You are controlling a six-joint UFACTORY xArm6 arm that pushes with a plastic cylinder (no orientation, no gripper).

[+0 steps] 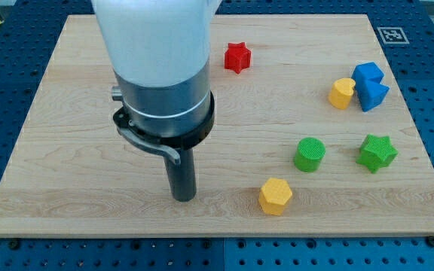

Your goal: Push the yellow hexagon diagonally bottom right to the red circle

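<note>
The yellow hexagon (276,196) lies near the view's bottom edge of the wooden board (66,188), right of centre. My tip (184,198) rests on the board to the left of the hexagon, about a hand's width away and not touching it. No red circle shows in this view. The only red block I see is a red star (237,56) near the view's top. The arm's wide body (160,83) hides the board behind it.
A green circle (308,154) sits up and right of the hexagon, with a green star (376,153) further right. A second yellow block (342,93) and two blue blocks (368,74) (374,95) cluster at the upper right. A black-and-white tag (392,35) marks the top right corner.
</note>
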